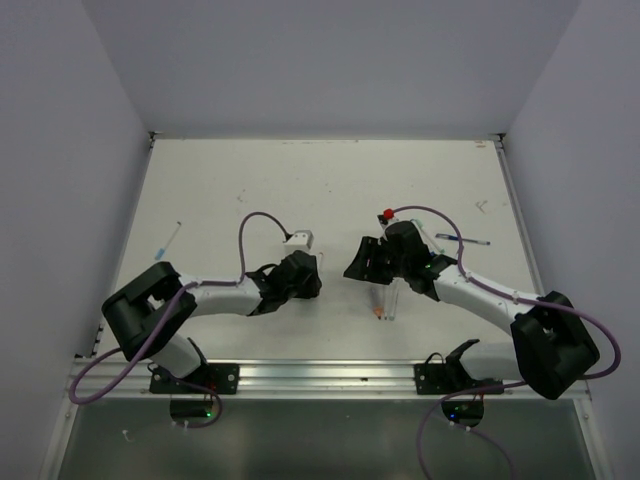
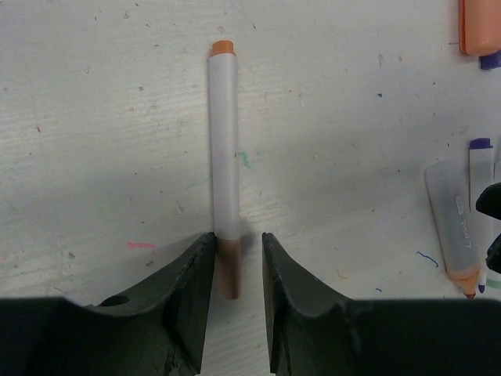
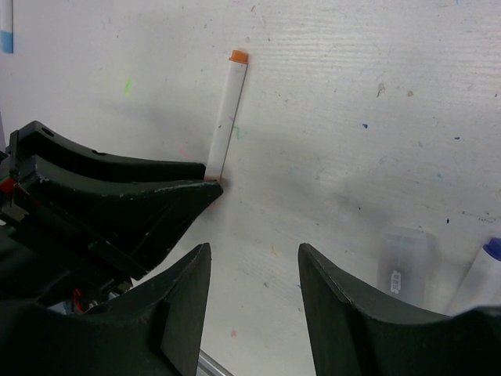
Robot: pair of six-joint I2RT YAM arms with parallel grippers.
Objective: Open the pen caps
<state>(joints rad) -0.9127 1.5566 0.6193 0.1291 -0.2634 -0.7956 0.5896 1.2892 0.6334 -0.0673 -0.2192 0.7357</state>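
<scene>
Overhead, grippers: left gripper [image 1: 316,279] and right gripper [image 1: 352,268] face each other near the middle of the table [image 1: 250,190], close but apart.
Overhead, pens: white barrels barely show against the white top. A small cluster [image 1: 383,302] lies just below the right gripper, a stray pen [image 1: 170,237] sits far left, and another is far right.
Left wrist, pen: a white pen [image 2: 223,149] lies flat, pointing straight away, with a small orange plug at its far end.
Left wrist, cap: the pen's near end is an orange-brown stub [image 2: 228,270], probably the cap, seated on the barrel.
Left wrist, left gripper: the jaws stand astride that stub. One finger is at its edge and bare table shows beside the other, so it is parted, not clamped.
Left wrist, neighbours: an orange cap [image 2: 479,27] lies top right, seemingly loose. A clear barrel [image 2: 454,231] with an orange tip and a purple-ended pen [image 2: 480,168] lie at right, all well apart from the jaws.
Right wrist, right gripper: the jaws are wide with nothing between them, near the left fingers.
Right wrist, pen: the same pen juts out from the left gripper's tips.
Progress: likely partway. One orange cap looks off, this pen's cap is not yet pulled, and the rest cannot be told.
Obstacles: nothing crowds the pen. The barrel needs a second hold, and the two grippers are close enough to clash.
</scene>
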